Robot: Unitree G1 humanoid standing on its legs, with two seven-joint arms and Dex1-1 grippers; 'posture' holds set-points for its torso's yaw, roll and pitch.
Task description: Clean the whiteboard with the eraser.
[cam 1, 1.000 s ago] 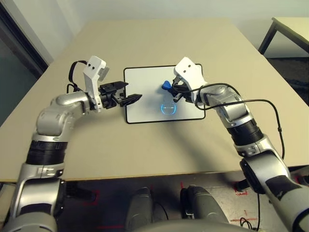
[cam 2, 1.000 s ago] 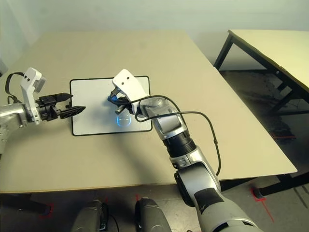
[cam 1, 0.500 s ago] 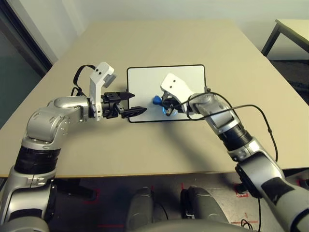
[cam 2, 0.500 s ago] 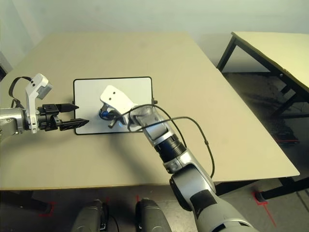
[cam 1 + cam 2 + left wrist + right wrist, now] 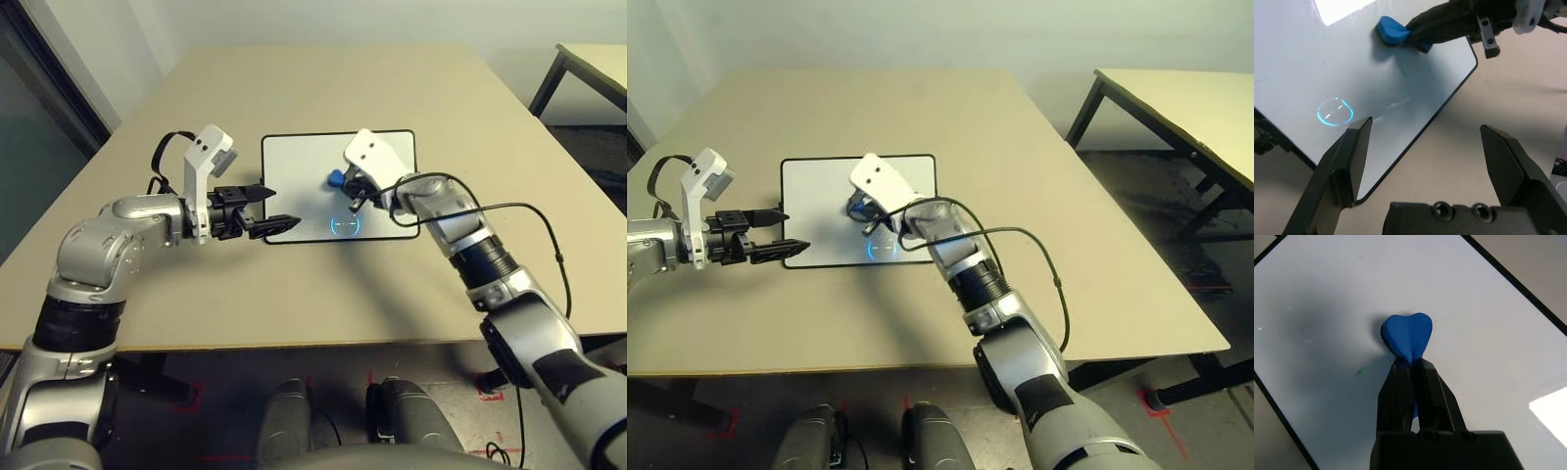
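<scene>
While your right gripper [image 5: 1410,369] pinches the small bright blue eraser block [image 5: 1407,336] squashed against the black-framed white rectangular whiteboard [image 5: 294,186] mid-table, left gripper [image 5: 271,210] spread wide, at the board's near-left corner.

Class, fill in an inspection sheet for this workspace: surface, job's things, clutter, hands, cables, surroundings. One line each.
Surface: beige table, bare around the board.
Job's things: whiteboard lies flat with a blue ring of light reflected in it; blue eraser is pinched and squashed against the board.
Clutter: nothing seen.
Hands: right hand shut on the eraser; left hand open at the board's near left corner, holding nothing.
Cables: black cable loops off the right forearm.
Surroundings: second table to the right.
</scene>
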